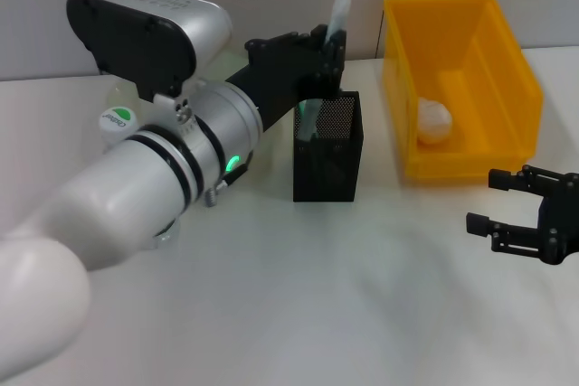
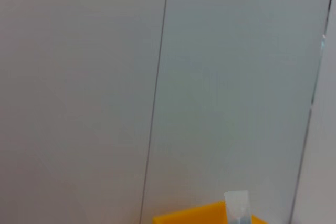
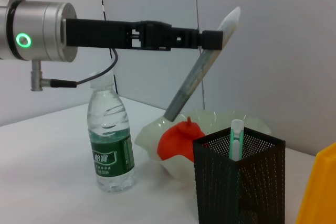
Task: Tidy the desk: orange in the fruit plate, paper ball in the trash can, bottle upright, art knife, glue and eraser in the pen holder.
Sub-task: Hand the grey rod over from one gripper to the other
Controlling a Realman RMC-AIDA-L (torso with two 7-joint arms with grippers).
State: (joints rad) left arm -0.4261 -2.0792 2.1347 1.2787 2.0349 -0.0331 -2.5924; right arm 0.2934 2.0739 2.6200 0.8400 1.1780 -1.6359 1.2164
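Standing in the pen holder (image 3: pixel 239 182), the art knife (image 3: pixel 236 139); left end effector (image 3: pixel 210 39) clamped on the glue (image 3: pixel 197 80).

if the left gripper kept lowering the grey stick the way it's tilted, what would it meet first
Probably the table: the left gripper holds the thin grey glue stick tilted, tip above it. Depth is unclear; it might hit the bowl's rim.
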